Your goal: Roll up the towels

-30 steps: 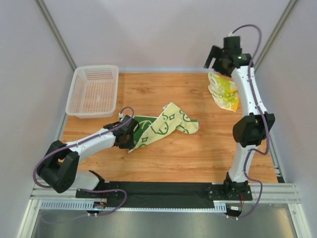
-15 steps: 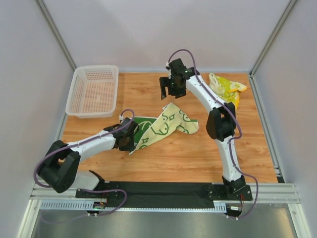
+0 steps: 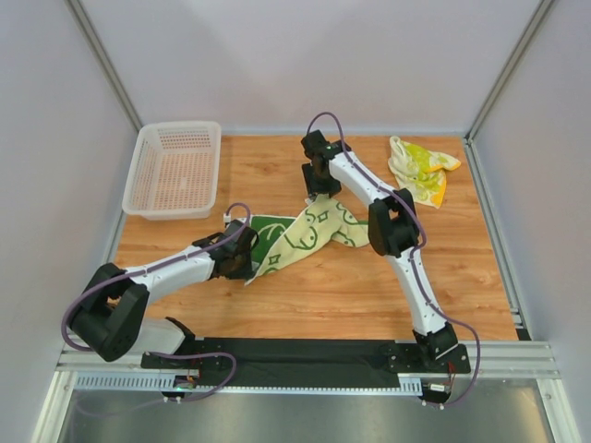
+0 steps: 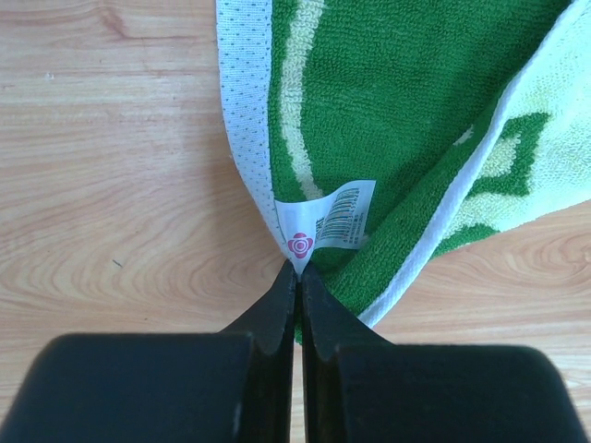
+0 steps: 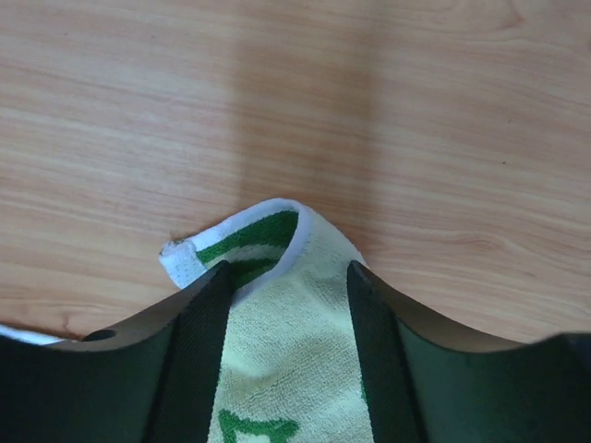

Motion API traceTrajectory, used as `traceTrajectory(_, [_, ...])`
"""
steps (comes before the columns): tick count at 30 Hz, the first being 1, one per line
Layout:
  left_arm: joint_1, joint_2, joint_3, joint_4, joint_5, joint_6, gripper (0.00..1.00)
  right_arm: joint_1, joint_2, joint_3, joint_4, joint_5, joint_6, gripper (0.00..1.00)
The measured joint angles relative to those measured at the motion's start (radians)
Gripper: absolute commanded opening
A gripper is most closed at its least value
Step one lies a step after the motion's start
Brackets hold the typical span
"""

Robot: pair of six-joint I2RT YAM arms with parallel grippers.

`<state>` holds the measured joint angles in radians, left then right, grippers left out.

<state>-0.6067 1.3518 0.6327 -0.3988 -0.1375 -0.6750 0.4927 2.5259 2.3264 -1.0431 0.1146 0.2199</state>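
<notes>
From above, the left claw [image 3: 242, 257] is pinching the green-lined towel [image 3: 309, 233] at its 9 o'clock end, and the right claw [image 3: 319, 192] is over its 12 o'clock corner. The blotched towel [image 3: 417, 171] is lying at the worktop's [image 3: 323, 295] 2 o'clock. In the left wrist view, fingers are pressing together on the hem beside a label [image 4: 329, 218] with a barcode and red flower mark, its print unreadable. In the right wrist view, spread fingers are straddling a folded corner.

right tool [image 5: 286, 275]: jaws apart | green-patterned towel [image 5: 282, 365] corner between | on table [image 5: 388, 101]
</notes>
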Motion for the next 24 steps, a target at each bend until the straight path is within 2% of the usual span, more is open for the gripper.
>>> traceTrajectory(2, [0.0, 0.002, 0.0, 0.005, 0.002, 0.0, 0.0, 0.002, 0.007, 0.004, 0.001, 0.026, -0.006, 0.4])
traceTrajectory(3, [0.0, 0.002, 0.0, 0.008, 0.002, 0.0, 0.0, 0.002, 0.007, 0.005, 0.0, 0.034, -0.007, 0.23])
traceTrajectory(5, [0.0, 0.003, 0.0, 0.012, 0.003, 0.0, 0.0, 0.002, 0.007, 0.005, 0.0, 0.045, -0.011, 0.06])
traceTrajectory(6, [0.0, 0.004, 0.0, 0.014, 0.004, 0.001, 0.0, 0.001, 0.007, 0.007, 0.0, 0.05, -0.01, 0.0])
traceTrajectory(10, [0.0, 0.018, 0.019, -0.004, 0.004, 0.01, 0.0, -0.005, -0.015, 0.0, -0.014, 0.07, 0.013, 0.0])
traceTrajectory(13, [0.0, 0.034, 0.056, -0.053, -0.009, 0.027, 0.0, -0.01, -0.138, -0.14, -0.003, 0.074, 0.052, 0.0])
traceTrajectory(14, [-0.001, 0.032, 0.068, -0.071, -0.021, 0.032, 0.0, -0.01, -0.221, -0.236, 0.022, 0.068, 0.074, 0.0])
traceTrajectory(15, [-0.001, 0.028, 0.083, -0.089, -0.032, 0.038, 0.0, -0.01, -0.354, -0.409, 0.103, 0.063, 0.11, 0.0])
traceTrajectory(18, [0.0, -0.014, 0.11, -0.134, -0.074, 0.05, 0.0, -0.001, -0.822, -0.906, 0.202, 0.038, 0.244, 0.01])
traceTrajectory(19, [0.0, -0.031, 0.113, -0.145, -0.084, 0.052, 0.0, 0.005, -1.024, -1.074, 0.222, 0.025, 0.305, 0.34])
traceTrajectory(20, [0.0, -0.052, 0.115, -0.156, -0.097, 0.053, 0.0, 0.016, -1.106, -1.142, 0.235, 0.014, 0.337, 0.34])
traceTrajectory(21, [0.002, -0.073, 0.115, -0.168, -0.108, 0.052, 0.0, 0.027, -1.232, -1.262, 0.298, -0.004, 0.383, 0.61])
traceTrajectory(23, [0.005, -0.105, 0.114, -0.188, -0.122, 0.05, 0.0, 0.045, -1.385, -1.426, 0.341, -0.061, 0.468, 0.73])
traceTrajectory(24, [0.005, -0.115, 0.113, -0.193, -0.128, 0.047, 0.0, 0.053, -1.412, -1.494, 0.357, -0.086, 0.503, 0.75])
